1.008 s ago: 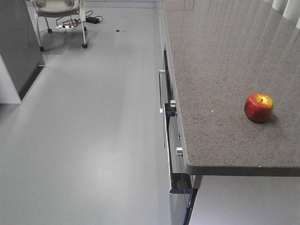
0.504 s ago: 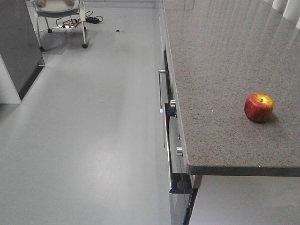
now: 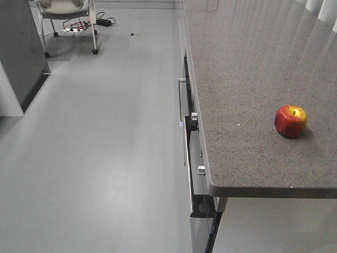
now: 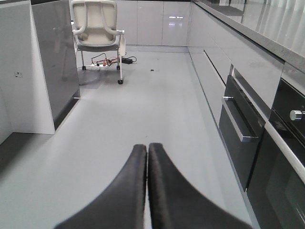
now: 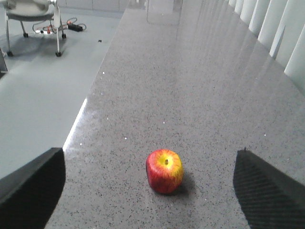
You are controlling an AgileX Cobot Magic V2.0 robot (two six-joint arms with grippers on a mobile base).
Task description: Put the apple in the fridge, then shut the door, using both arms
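Observation:
The apple [image 3: 290, 120], red with a yellow patch round its stem, sits on the grey speckled counter [image 3: 247, 79] near its front right. In the right wrist view the apple [image 5: 165, 171] lies just ahead of my right gripper [image 5: 150, 152], which is open wide, a finger at each side and nothing held. My left gripper [image 4: 147, 146] is shut and empty, a little above counter height and pointing down the aisle. The fridge [image 3: 21, 47] stands at the far left as a dark grey cabinet [image 4: 57, 62]. I cannot tell its door apart. Neither arm shows in the front view.
Counter fronts with metal handles [image 3: 181, 100] and knobs line the aisle's right side. An oven front with a bar handle [image 4: 238, 126] is close on the left gripper's right. A white wheeled chair [image 4: 97, 33] and floor cables [image 3: 84, 23] stand at the far end.
The apple and the view have not moved. A pale bluish strip at the foot of the counter front has gone dark.

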